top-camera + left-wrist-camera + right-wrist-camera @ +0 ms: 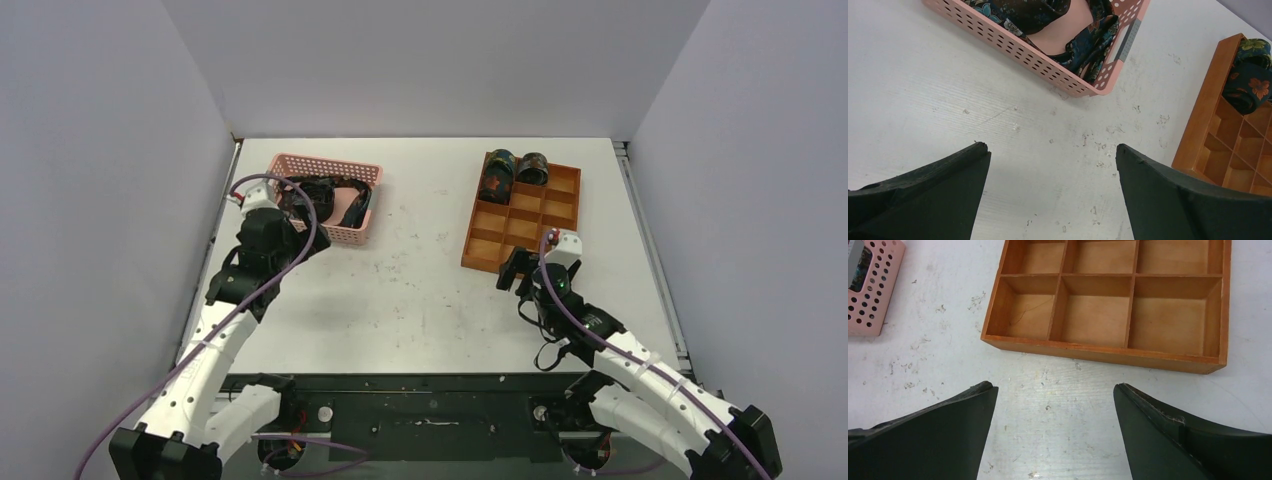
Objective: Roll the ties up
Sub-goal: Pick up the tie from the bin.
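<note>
Dark patterned ties lie bunched in a pink perforated basket at the back left. They also show in the left wrist view inside the basket. Three rolled ties stand in the far compartments of a wooden divided tray; two also show in the left wrist view. My left gripper is open and empty, just in front of the basket. My right gripper is open and empty, near the tray's near edge.
The wooden tray's near compartments hold nothing. The white table is scuffed between basket and tray. Grey walls close in the left, back and right sides. A black base strip runs along the near edge.
</note>
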`<state>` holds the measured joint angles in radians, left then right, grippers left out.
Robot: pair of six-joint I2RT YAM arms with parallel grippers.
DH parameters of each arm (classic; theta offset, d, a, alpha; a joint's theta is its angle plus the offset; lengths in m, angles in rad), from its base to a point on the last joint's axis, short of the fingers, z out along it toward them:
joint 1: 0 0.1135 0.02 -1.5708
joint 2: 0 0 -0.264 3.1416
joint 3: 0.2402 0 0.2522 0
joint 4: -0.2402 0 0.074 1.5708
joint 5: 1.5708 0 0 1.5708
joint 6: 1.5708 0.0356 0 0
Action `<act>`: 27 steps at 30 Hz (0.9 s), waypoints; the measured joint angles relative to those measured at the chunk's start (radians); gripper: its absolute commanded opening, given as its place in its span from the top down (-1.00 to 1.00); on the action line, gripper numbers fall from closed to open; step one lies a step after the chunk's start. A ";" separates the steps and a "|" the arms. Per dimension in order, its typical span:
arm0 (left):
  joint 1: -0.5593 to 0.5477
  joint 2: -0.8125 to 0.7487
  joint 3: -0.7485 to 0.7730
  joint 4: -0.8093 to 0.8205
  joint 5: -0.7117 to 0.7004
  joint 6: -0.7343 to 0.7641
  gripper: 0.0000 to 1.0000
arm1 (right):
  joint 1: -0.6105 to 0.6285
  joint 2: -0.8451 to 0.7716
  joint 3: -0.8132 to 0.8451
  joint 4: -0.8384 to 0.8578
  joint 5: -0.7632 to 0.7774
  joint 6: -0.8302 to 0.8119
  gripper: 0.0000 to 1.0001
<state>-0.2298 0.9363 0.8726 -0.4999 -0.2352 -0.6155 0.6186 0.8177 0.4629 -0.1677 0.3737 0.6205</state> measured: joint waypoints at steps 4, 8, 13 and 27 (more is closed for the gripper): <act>-0.004 -0.018 -0.003 0.006 -0.007 0.027 -0.93 | -0.005 -0.007 0.006 0.002 -0.019 -0.019 -0.80; 0.018 -0.065 -0.022 0.037 -0.011 0.023 -0.93 | -0.009 0.005 0.006 0.006 -0.076 -0.044 -0.79; 0.059 -0.086 -0.047 0.205 0.012 0.005 -0.93 | -0.009 0.026 0.006 0.040 -0.150 -0.060 -0.80; 0.217 0.790 0.507 0.191 0.173 0.085 -0.57 | -0.002 0.127 -0.012 0.103 -0.268 -0.058 -0.80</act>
<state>-0.0128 1.7267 1.3800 -0.3088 -0.0624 -0.5301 0.6170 0.9451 0.4507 -0.0650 0.1055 0.5629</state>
